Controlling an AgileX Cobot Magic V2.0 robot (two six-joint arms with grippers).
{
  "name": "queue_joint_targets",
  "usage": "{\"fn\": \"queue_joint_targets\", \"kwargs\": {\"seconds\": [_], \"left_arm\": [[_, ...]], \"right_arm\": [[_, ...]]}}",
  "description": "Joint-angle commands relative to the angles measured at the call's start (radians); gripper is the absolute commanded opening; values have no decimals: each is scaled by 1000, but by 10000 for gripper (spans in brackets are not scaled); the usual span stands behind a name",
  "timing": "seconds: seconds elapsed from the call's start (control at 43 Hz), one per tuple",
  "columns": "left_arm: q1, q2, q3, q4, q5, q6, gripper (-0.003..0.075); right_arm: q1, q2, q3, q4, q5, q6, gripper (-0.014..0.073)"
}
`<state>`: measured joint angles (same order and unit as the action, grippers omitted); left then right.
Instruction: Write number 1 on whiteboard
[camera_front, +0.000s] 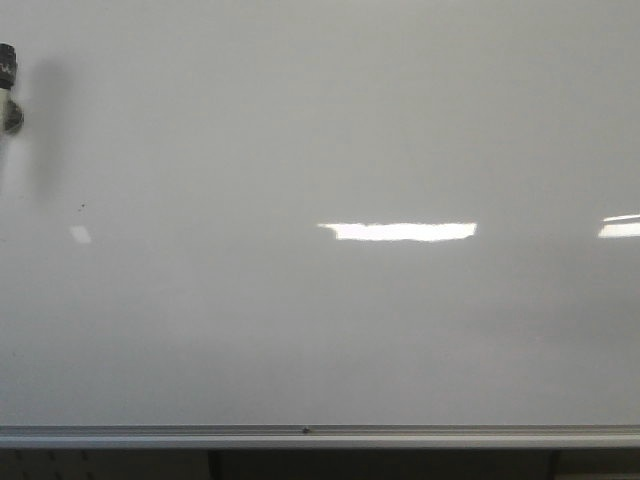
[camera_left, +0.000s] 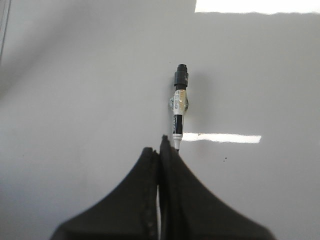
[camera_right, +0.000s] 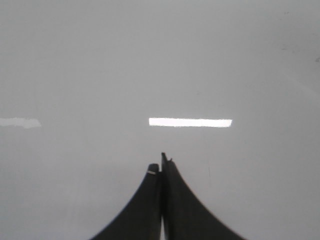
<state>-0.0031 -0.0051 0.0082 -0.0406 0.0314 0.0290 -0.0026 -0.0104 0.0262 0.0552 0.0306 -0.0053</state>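
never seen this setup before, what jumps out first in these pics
A huge glossy white-grey whiteboard fills the front view, a bright lamp reflection near its middle and a silver metal rail along its lower edge. In the left wrist view, the left hand is shut and empty, near a black-and-white marker pen stuck on the board.

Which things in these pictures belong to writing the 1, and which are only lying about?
For the job: whiteboard; marker, stuck on the board.
Only there: silver rail under the board; small dark speck; right tool, shut, holding nothing.

Black-and-white marker (camera_left: 179, 107) stuck on the board, small dark speck (camera_left: 225, 160) nearby
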Motion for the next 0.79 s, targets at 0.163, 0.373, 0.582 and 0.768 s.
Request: {"fn": "queue_joint_targets", "kwargs": {"seconds": [0.163,0.373,0.582,0.768], "left_arm": [[-6,-19,24,-9,-88,-2,-20],[-6,-19,24,-9,-88,-2,-20],[-6,-19,24,-9,-88,-2,-20],[-6,-19,20,-9,-108,-2,-20]], "right_arm": [[-4,-17,-21,5,-86,-8,-97],[-4,-17,-21,5,-86,-8,-97],[-4,-17,-22,5,-95,-8,-97],[-4,-17,-26,6,-100,-7,-97]]}}
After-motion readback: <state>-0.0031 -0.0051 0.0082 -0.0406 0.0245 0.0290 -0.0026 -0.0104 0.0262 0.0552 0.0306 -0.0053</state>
